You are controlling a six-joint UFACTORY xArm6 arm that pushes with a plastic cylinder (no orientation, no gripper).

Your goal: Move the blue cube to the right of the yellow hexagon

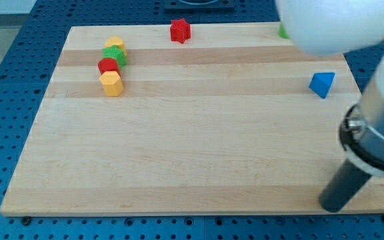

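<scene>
The blue block (322, 84) sits near the board's right edge, in the upper half of the view; its angular top shows, but its exact shape is hard to tell. Two yellow blocks lie at the upper left: one (115, 44) at the top of a tight column, the other (112, 83) at its bottom. I cannot tell which of them is the hexagon. My tip (331, 205) rests on the board near the bottom right corner, far below the blue block and touching no block.
A green block (115, 55) and a red block (108, 65) sit between the two yellow ones. A red star-like block (180, 30) lies at the top centre. A green block (283, 31) peeks out at the top right, mostly hidden by the arm's white body (332, 23).
</scene>
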